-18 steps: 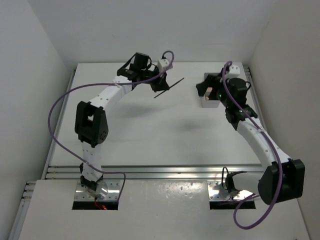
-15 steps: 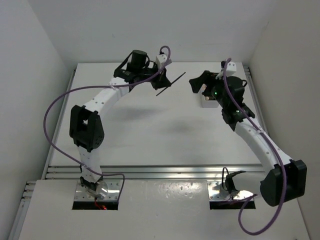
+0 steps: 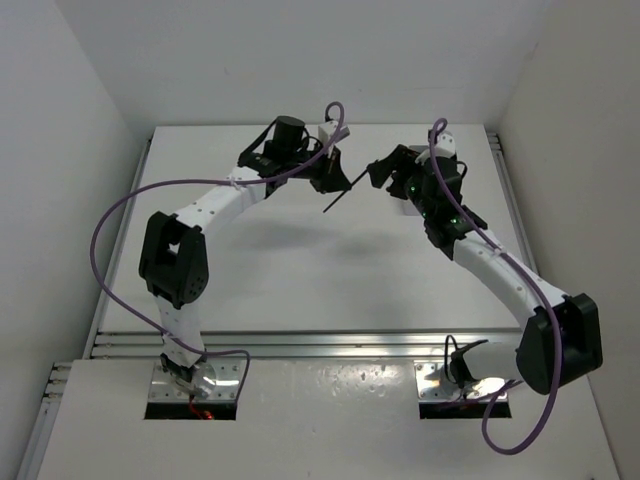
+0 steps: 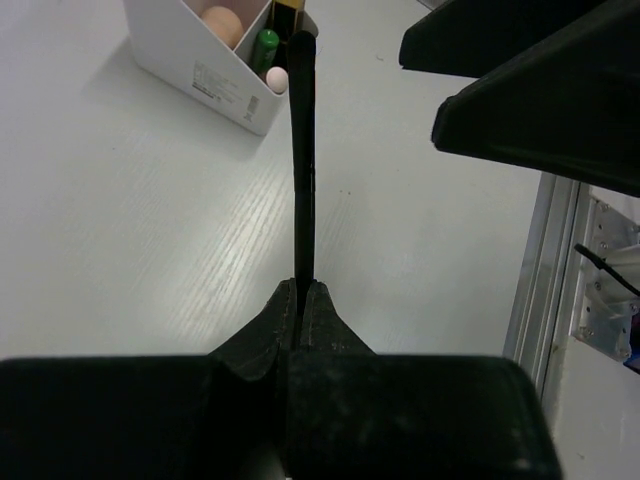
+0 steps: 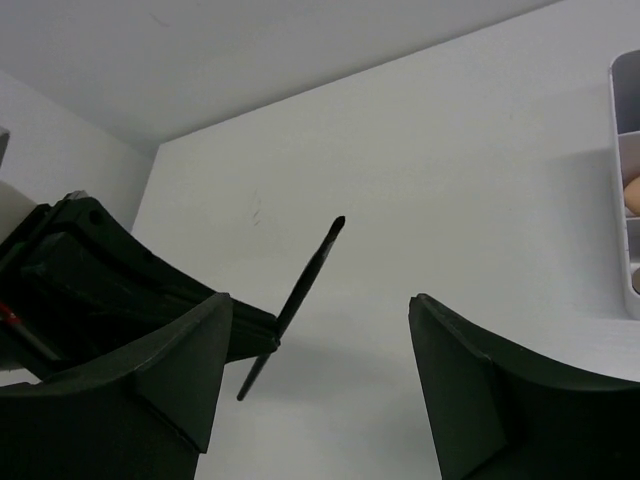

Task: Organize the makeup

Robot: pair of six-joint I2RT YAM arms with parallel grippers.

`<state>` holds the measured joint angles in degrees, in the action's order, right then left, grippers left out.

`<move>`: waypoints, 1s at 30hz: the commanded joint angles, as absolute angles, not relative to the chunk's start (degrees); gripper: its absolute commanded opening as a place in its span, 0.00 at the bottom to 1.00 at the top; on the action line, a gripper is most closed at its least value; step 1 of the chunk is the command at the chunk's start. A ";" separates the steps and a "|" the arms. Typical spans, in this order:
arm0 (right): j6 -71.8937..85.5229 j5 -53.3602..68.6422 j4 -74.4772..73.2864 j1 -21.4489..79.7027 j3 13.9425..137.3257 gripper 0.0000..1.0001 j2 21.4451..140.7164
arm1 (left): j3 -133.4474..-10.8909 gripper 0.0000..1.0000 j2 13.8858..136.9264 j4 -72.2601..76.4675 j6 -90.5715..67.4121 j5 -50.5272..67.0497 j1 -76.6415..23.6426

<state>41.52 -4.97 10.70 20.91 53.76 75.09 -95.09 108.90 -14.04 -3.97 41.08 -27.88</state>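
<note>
Within about half a second the right arm had swung off the white box [image 4: 200, 75] at the far right and come across toward the middle. The right fingers [image 3: 383, 172] now hung just beside the thin black pencil [image 3: 338, 198]. They stood apart, 2 dark prongs with a clear gap and nothing held, and they seemed to be narrowing.

The left fingers [image 4: 300, 300] were clamped shut around the middle of the pencil, holding it in the air above the surface with 1 end aimed toward the box. The left arm had eased rightward too, meeting its partner.

To me it read as a hand-over — pencil from left to right, then into the box, where a peach sponge [image 4: 222, 20] and a green tube [image 4: 266, 45] already sat. The pencil didn't lie inside the right fingers' gap yet.
</note>
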 commanded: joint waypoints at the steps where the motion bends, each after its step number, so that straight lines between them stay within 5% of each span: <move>1: 44.56 -6.86 12.83 21.45 53.35 0.71 76.37 | -96.59 0.00 107.23 -11.60 -5.80 41.57 -28.83; 10: 48.16 -3.08 15.29 21.53 55.72 0.56 82.09 | -97.12 0.00 108.37 -10.99 -6.86 41.04 -31.03; 14: 48.25 -3.25 16.25 21.53 55.11 0.39 82.71 | -97.73 0.00 108.37 -10.99 -6.86 41.04 -31.03; 18: 48.08 -3.08 17.14 21.53 55.20 0.05 83.50 | -97.13 0.00 108.37 -10.99 -5.80 41.57 -31.03; 21: 45.80 -2.90 18.10 21.53 55.02 0.00 83.76 | -97.12 0.03 108.37 -11.69 -5.19 40.96 -31.03; 23: 43.44 -3.16 18.98 21.27 54.58 0.00 83.50 | -98.43 0.28 109.07 -15.10 -4.14 40.96 -31.03; 24: 41.68 -3.43 20.38 20.92 54.75 0.00 83.50 | -99.57 0.68 109.59 -16.34 -2.83 39.91 -31.03; 25: 40.70 -3.25 20.65 20.31 54.84 0.00 83.58 | -100.10 0.95 109.60 -17.65 -2.81 39.03 -31.03; 30: 29.72 -3.87 24.95 15.29 59.13 0.00 86.04 | -100.63 1.00 109.60 -23.37 0.43 31.20 -26.98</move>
<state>38.37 -2.61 18.35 18.02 54.46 84.16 -98.67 109.30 -19.03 -2.22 36.42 -29.82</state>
